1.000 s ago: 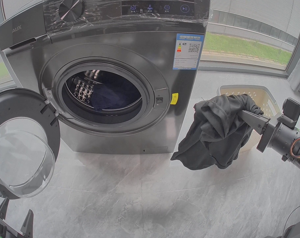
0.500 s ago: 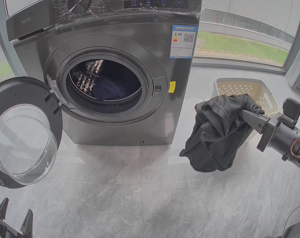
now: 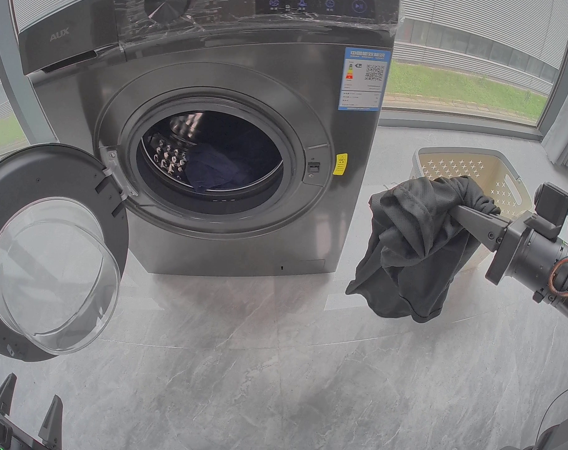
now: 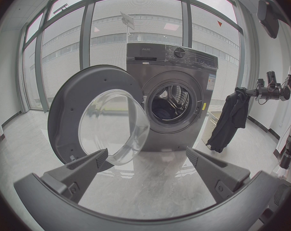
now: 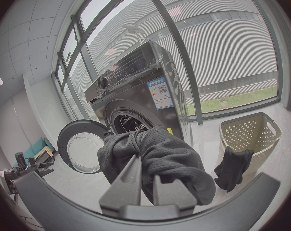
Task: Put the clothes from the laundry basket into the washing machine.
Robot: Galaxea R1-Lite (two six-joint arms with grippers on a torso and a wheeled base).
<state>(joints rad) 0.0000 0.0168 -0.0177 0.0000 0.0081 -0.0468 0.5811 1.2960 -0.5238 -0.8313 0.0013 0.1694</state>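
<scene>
To the right of the washing machine point(image 3: 234, 64): right pincer point(image 3: 466, 215) clamped on a dark grey garment point(image 3: 415, 251), fingertips sunk in the bunched top of the cloth. Garment hanging clear of the floor point(image 3: 265, 357), loose folds drooping down, a little forward of the machine's right front corner and apart from it. Just behind the garment and farther right of the machine, a cream laundry basket point(image 3: 477, 160) with a perforated wall, upright on the floor, partly hidden by the cloth. Machine's round door point(image 3: 43, 170) swung wide open to the left of the drum opening, its clear bowl turned outward. Inside the drum point(image 3: 171, 154), a dark blue piece of clothing point(image 3: 215, 167) lying low toward the back. Clear film stretched over the control panel point(image 3: 265, 1) along the machine's top. Well in front of the machine and off to its left, held up well above the floor, left pincer point(image 4: 146, 151) with fingers spread wide apart.
</scene>
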